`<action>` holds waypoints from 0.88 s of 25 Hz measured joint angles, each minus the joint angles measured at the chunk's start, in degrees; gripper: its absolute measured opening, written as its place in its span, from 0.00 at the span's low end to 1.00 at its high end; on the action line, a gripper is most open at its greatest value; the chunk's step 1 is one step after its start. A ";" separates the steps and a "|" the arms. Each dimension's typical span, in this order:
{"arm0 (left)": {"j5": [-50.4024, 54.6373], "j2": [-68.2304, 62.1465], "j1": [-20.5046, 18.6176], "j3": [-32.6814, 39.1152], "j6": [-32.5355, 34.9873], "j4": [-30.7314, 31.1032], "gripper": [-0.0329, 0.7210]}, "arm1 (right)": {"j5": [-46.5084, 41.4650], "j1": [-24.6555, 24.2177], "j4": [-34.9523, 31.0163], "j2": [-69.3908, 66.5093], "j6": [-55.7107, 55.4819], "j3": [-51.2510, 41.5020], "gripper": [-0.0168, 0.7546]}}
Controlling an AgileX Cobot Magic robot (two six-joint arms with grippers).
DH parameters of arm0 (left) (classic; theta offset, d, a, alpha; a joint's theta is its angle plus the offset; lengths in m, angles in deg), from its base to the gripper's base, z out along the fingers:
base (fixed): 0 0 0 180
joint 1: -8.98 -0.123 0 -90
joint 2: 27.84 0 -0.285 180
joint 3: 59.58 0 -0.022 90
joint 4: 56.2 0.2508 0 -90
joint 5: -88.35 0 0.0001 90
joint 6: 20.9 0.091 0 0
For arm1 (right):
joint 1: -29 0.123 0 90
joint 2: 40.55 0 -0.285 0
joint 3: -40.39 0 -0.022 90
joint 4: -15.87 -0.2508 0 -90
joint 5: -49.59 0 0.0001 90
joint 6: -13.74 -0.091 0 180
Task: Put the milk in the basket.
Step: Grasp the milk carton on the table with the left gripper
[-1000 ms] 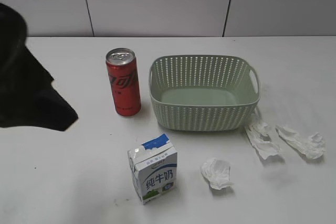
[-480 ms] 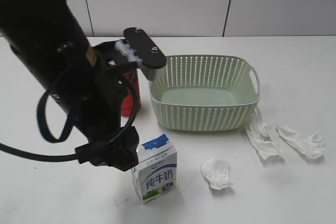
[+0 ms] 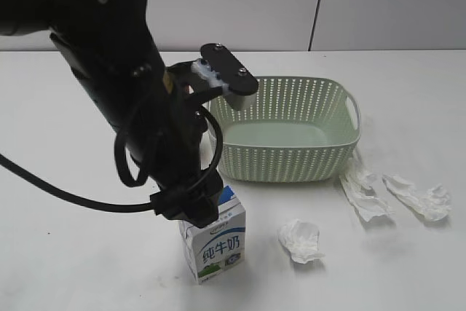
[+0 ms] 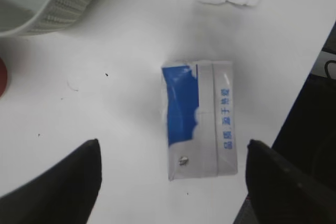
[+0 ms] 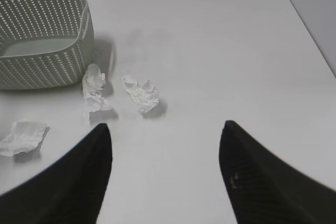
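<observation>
Right now I have the left tool hanging straight over the milk, fingers spread wide and well clear of both sides, nothing in them. I judge it is held this way so the carton sits centred in the gap before I bring it down; the wrist view shows the box a little toward the right finger, so I would nudge that way first.

The milk stands upright on the bench, near the front edge, just in front of the basket and apart from it. Its long axis runs vertically, blue top facing up, printed face toward the exterior camera. From above its top is a rectangle whose longer side lies across the line between the fingers, so they should close on the narrower width, which looks to me like the safer grip.

The basket sits open side up behind it, looking empty, so the carry would be short: lift, go back, lower. Crumpled tissues lie to the right of the carton, apart from it.

The right tool hovers off over bare bench, also wide apart and carrying nothing, out of the way
</observation>
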 joint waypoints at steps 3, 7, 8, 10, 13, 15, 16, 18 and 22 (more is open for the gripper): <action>-1.14 -1.46 0.00 0.00 0.00 -0.57 0.88 | 0.00 0.00 0.00 0.00 0.00 0.00 0.69; -2.31 -3.98 0.00 0.00 0.00 -1.11 0.88 | 0.00 0.00 0.00 0.00 0.00 0.00 0.69; -2.43 -4.44 0.00 0.00 0.00 -1.22 0.88 | 0.00 0.00 0.00 0.00 0.00 0.00 0.69; -2.61 -5.08 0.00 0.00 0.00 -1.36 0.88 | 0.00 0.00 0.00 0.00 0.00 0.00 0.69; -2.88 -6.23 0.00 -0.06 0.00 -1.43 0.88 | 0.00 0.00 0.00 0.00 0.00 0.00 0.69; -3.18 -7.19 0.00 -0.13 0.00 -1.58 0.88 | 0.00 0.00 0.00 0.00 0.00 0.00 0.69; -3.31 -7.69 0.00 -0.13 0.00 -1.58 0.88 | 0.00 0.00 0.00 0.00 0.00 0.00 0.69; -3.59 -8.46 0.00 -0.13 0.00 -1.64 0.88 | 0.00 0.00 0.00 0.00 0.00 0.00 0.69; -4.20 -8.81 0.00 -0.13 0.00 -1.96 0.88 | 0.00 0.00 0.00 0.00 0.00 0.00 0.69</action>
